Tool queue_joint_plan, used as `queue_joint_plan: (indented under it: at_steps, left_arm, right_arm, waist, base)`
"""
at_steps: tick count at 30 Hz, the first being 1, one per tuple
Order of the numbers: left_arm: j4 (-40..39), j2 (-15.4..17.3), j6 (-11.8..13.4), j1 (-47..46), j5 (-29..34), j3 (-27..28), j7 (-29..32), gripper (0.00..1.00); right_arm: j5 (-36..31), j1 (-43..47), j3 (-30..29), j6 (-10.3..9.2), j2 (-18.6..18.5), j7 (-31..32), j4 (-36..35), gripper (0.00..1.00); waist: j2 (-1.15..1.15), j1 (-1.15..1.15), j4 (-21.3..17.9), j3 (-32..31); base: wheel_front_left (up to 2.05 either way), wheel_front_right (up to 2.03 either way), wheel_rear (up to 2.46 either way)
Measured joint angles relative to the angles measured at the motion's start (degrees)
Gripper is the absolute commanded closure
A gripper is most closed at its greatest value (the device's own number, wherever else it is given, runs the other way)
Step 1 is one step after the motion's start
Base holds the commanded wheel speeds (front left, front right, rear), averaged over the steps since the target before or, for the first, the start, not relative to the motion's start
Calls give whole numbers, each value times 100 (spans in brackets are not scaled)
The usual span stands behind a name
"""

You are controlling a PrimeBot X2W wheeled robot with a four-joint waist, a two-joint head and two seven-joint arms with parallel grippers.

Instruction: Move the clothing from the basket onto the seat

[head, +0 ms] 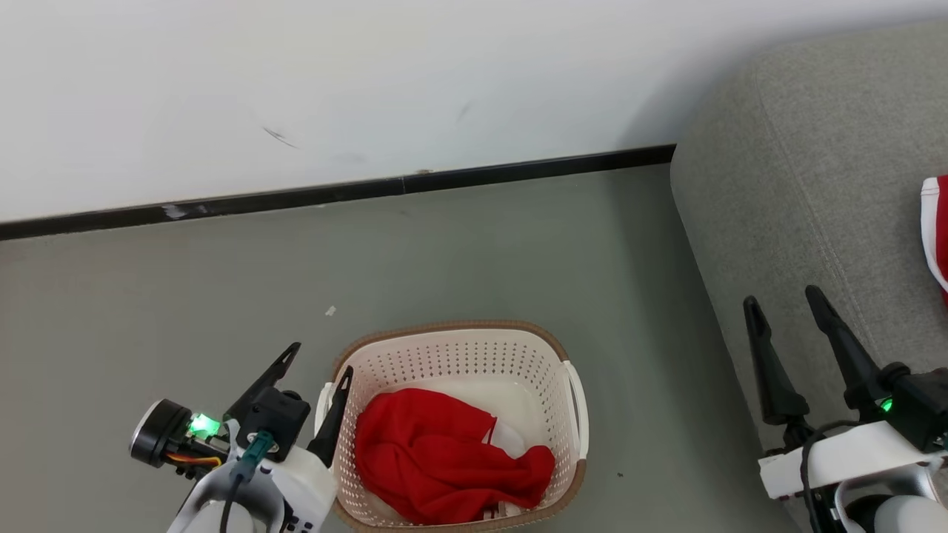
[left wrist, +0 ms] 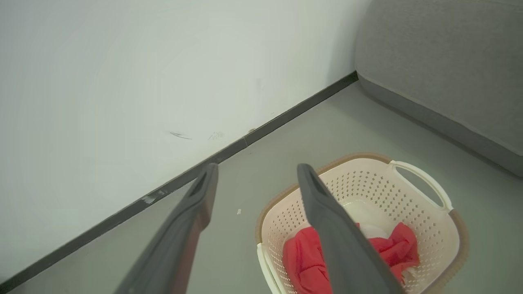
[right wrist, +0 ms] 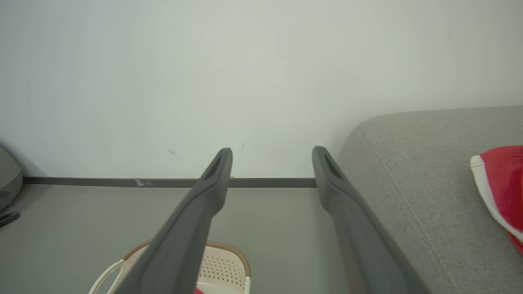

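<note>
The left end effector (head: 322,357) stands wide open and holds nothing. In the head view its right finger crosses the left rim of the basket (head: 452,327), but whether it touches the rim cannot be told. The basket stands on the grey floor (head: 481,252), just to the right of this end effector and lower than its fingertips. Inside the basket lies the clothing (head: 437,455), a red heap crumpled together, with a little white fabric showing at its right edge. In the left wrist view the right finger hides a part of this heap. The right end effector (head: 782,295) is wide open too and carries nothing; its fingers point up in the head view, over the rounded edge of the sofa (head: 800,185). The basket is well to the left of it, down on the floor. To the right of it, apart from the fingers, a red piece (head: 937,229) with white trim lies on the sofa, cut off by the picture's edge. Beyond both end effectors rises a white wall (head: 370,74) with a dark baseboard (head: 444,181).
</note>
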Motion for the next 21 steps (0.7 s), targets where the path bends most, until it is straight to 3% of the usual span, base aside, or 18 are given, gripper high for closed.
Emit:
queue_joint_plan:
  at_steps: [21]
  left_arm:
    - [1144, -212, -849, -1085, 772, -1146, 525, 0]
  right_arm:
    - [77, -493, -397, 0, 2, -74, -411, 0]
  waist:
    - [0, 0, -395, 1171]
  base:
    - [0, 0, 0]
